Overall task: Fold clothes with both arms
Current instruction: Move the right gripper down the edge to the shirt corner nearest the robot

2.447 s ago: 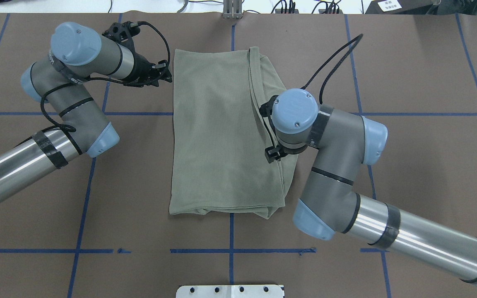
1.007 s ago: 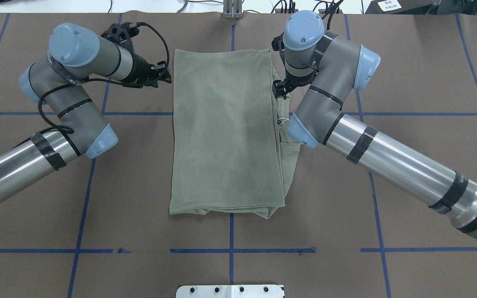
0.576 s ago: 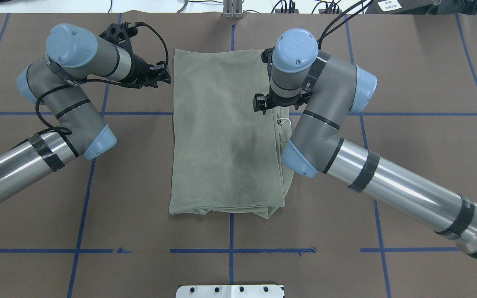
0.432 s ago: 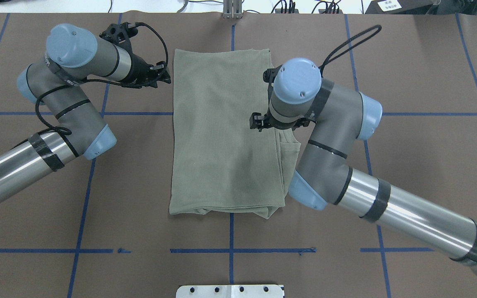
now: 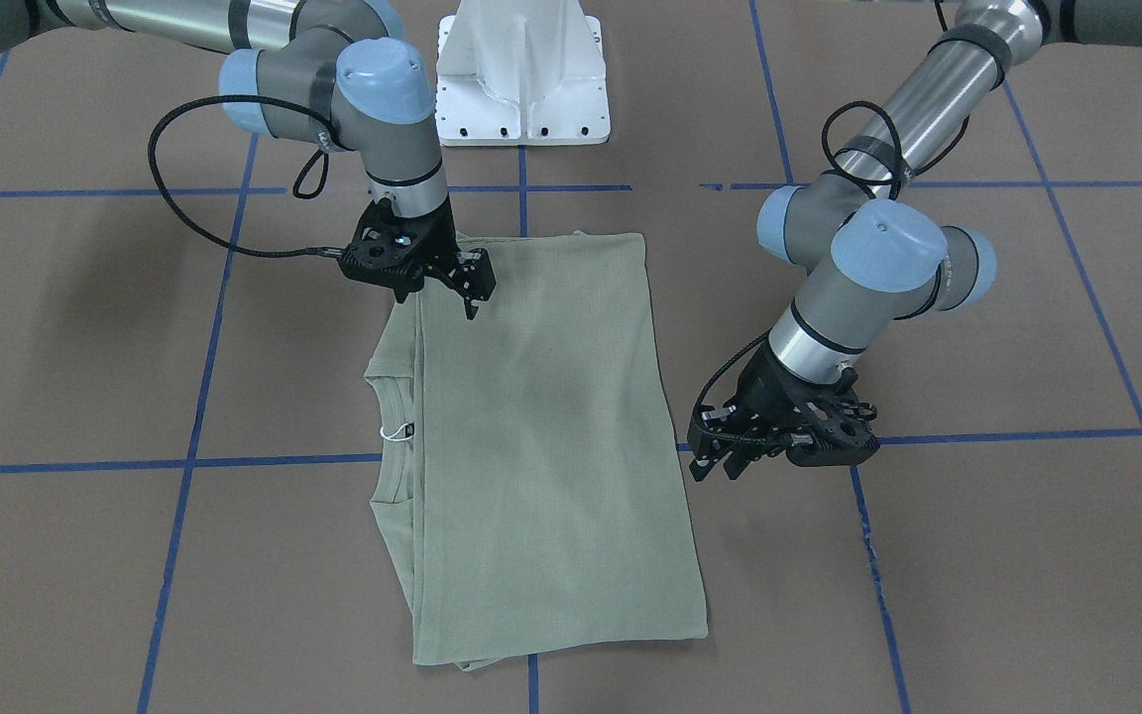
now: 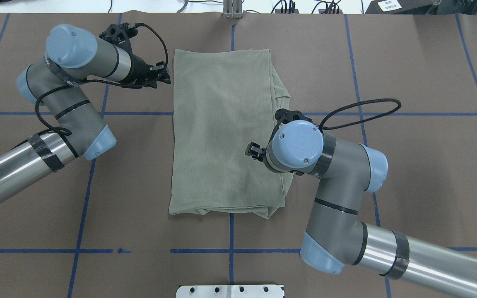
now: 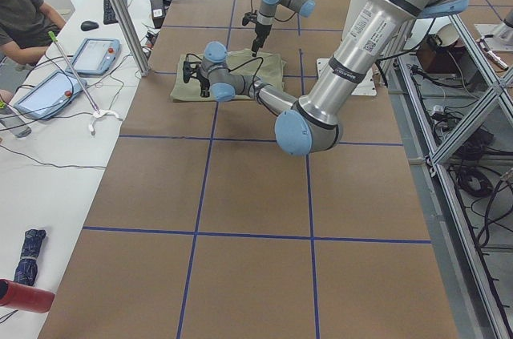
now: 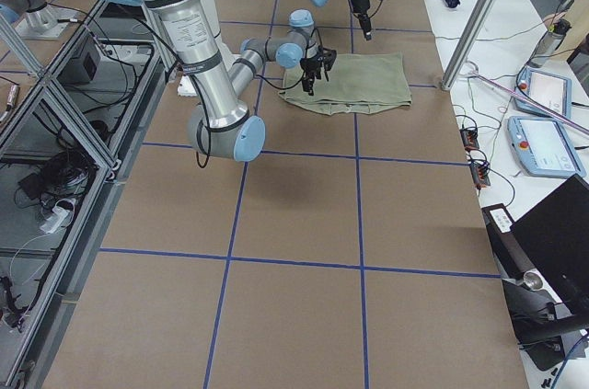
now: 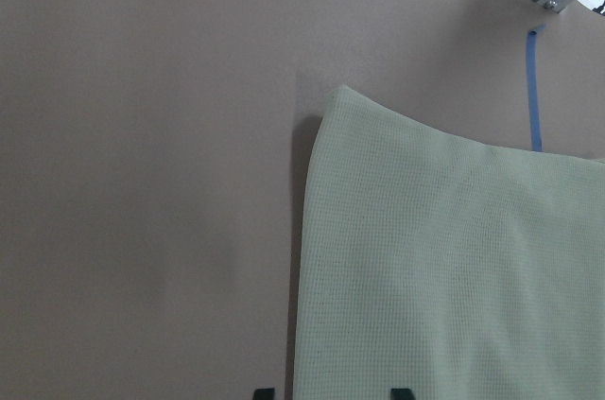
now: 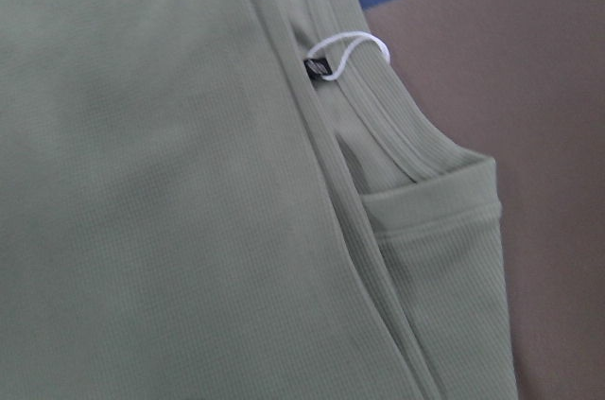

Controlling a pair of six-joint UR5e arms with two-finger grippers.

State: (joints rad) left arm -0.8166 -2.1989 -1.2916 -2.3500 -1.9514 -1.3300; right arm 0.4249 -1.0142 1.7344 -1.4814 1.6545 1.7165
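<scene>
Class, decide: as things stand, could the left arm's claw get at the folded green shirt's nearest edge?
Probably yes. The left claw is open just beside one long edge of the shirt, near a corner, and nothing lies between them; the right arm is over the opposite side.

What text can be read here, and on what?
Nothing reads clearly.
White label beyond the table's far edge: print too small.
Lettering on left arm tube: blurred.
Black tab on the shirt collar: mark unreadable.
</scene>
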